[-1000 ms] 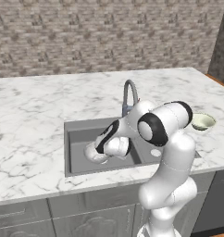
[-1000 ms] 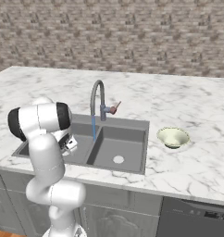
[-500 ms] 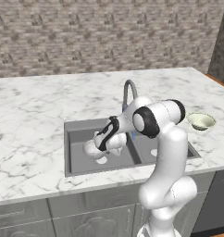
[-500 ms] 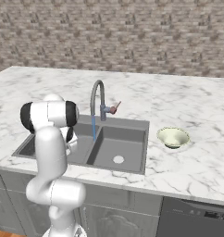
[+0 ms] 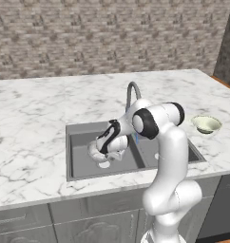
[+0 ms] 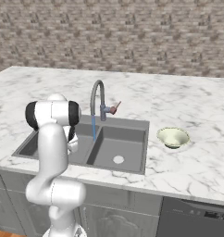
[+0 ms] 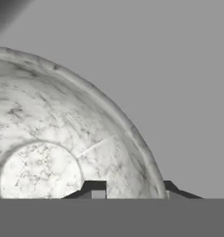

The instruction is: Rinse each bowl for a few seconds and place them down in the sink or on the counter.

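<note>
My gripper point(image 5: 107, 148) hangs low in the left basin of the dark grey sink point(image 5: 81, 163), shut on the rim of the mottled grey-white stone bowl point(image 5: 97, 153). In the hand view the stone bowl point(image 7: 63, 134) shows its inside, and my gripper point(image 7: 132, 190) straddles its rim, one fingertip point(image 7: 94, 187) inside and one outside. A thin blue water stream point(image 6: 93, 127) falls from the steel gooseneck faucet point(image 6: 97, 90), to the right of the bowl. The cream-green bowl point(image 5: 206, 124) sits upright on the counter point(image 5: 36, 109) right of the sink, also seen as the bowl point(image 6: 173, 137).
The faucet point(image 5: 131, 92) rises behind the divider between the basins. The right basin point(image 6: 123, 146) has a round drain point(image 6: 118, 159). My own arm point(image 6: 51, 139) hides part of the left basin in the right base view. A brick wall backs the counter point(image 6: 197, 102).
My arm's elbow has swung slightly left and the gripper with the stone bowl has edged a little within the left basin. The cream-green bowl has not moved.
</note>
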Controlling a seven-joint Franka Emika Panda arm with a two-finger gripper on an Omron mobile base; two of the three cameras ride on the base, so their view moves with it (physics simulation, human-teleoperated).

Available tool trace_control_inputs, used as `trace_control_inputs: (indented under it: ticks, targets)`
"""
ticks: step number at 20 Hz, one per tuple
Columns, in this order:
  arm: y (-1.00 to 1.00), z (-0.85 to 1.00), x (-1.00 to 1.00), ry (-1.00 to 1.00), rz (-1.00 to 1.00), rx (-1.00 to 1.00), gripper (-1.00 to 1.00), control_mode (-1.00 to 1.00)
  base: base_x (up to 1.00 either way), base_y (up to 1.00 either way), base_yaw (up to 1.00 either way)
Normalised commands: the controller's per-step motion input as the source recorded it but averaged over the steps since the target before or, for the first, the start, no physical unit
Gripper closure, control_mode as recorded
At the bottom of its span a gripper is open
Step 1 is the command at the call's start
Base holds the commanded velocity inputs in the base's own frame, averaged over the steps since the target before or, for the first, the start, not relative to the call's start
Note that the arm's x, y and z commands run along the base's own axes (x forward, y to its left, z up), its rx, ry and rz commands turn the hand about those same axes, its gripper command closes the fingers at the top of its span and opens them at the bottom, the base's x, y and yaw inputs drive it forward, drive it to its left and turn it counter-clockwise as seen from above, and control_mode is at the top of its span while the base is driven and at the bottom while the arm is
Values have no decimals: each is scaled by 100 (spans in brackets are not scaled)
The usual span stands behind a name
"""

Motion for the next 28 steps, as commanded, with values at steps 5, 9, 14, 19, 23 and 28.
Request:
trace_control_inputs:
  ticks: [5, 9, 14, 19, 23, 28]
  targets:
    - [0, -4, 0, 0, -2, 0, -100, -100, 0, 0, 0]
    - [0, 56, -6, 0, -4, 0, -100, -100, 0, 0, 0]
    - [-13, 83, -9, 0, -2, 0, -100, -100, 0, 0, 0]
    - [-34, 99, -12, 0, 0, 2, -100, -100, 0, 0, 0]
    - [-34, 85, -49, 0, 0, 3, -100, -100, 0, 0, 0]
    - [-25, 65, -57, 4, 4, 0, -100, -100, 0, 0, 0]
